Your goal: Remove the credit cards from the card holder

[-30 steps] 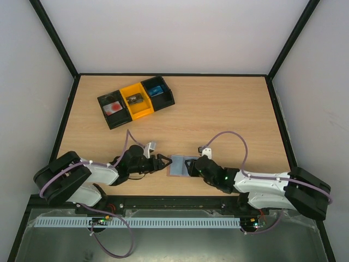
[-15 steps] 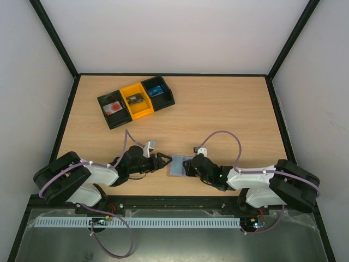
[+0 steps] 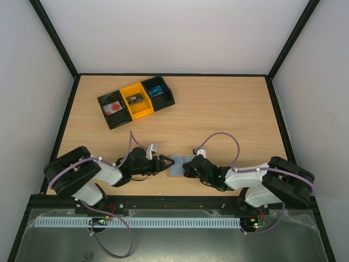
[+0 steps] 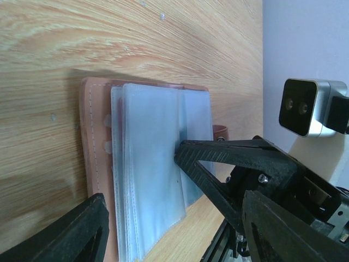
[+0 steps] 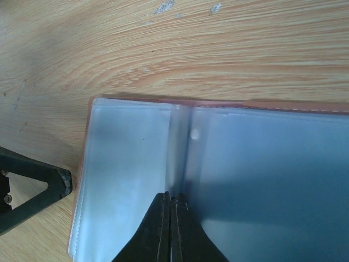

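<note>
The card holder (image 3: pixel 178 162) lies open on the table between my two grippers, brown leather outside (image 4: pixel 87 136) with a stack of clear, pale blue plastic sleeves (image 4: pixel 152 158) inside. My right gripper (image 5: pixel 170 197) is shut, its tips resting on the sleeves at the middle fold (image 5: pixel 180 136), with nothing visible between the jaws. In the left wrist view, its black finger (image 4: pixel 218 161) lies over the sleeves. My left gripper (image 4: pixel 174 197) stands open at the holder's left edge, a finger on either side and apart from it. The credit cards are hidden; none shows through the sleeves.
A row of bins stands at the back left: black (image 3: pixel 113 109), yellow (image 3: pixel 136 99) and black (image 3: pixel 158 91), each with small items inside. The table's near edge (image 3: pixel 180 195) runs just in front of both grippers. The right wrist camera (image 4: pixel 305 106) hangs above the holder.
My right gripper has slid left onto the open holder and closed its jaws. My left arm has pushed a little to the right, closer to the holder's left edge.
</note>
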{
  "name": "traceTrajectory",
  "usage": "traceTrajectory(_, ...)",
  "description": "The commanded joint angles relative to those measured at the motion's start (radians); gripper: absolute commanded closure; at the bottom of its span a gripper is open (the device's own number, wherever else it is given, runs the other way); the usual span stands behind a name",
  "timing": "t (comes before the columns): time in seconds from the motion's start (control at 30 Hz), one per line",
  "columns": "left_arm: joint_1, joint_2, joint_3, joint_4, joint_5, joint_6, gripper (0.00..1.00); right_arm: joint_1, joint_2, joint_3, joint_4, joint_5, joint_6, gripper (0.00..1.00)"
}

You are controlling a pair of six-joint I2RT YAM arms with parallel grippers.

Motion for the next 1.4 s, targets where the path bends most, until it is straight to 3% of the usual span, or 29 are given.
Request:
traceTrajectory(0.0,-0.01,0.016,0.009,0.065,0.01,-0.007,0.31,-0.006,-0.007,-0.028,0.009,0.01,0.015,0.98)
traceTrajectory(0.3,-0.018,0.036,0.018,0.094,0.028,-0.027,0.37,-0.006,0.02,-0.049,0.078,-0.01,0.011,0.98)
traceTrajectory(0.97,-0.039,0.112,0.044,0.114,0.033,-0.028,0.37,-0.004,0.054,-0.05,0.115,-0.033,0.024,0.98)
traceTrajectory(1.37,-0.039,-0.007,0.043,-0.068,-0.032,0.035,0.34,-0.005,0.049,-0.05,0.11,-0.03,0.026,0.98)
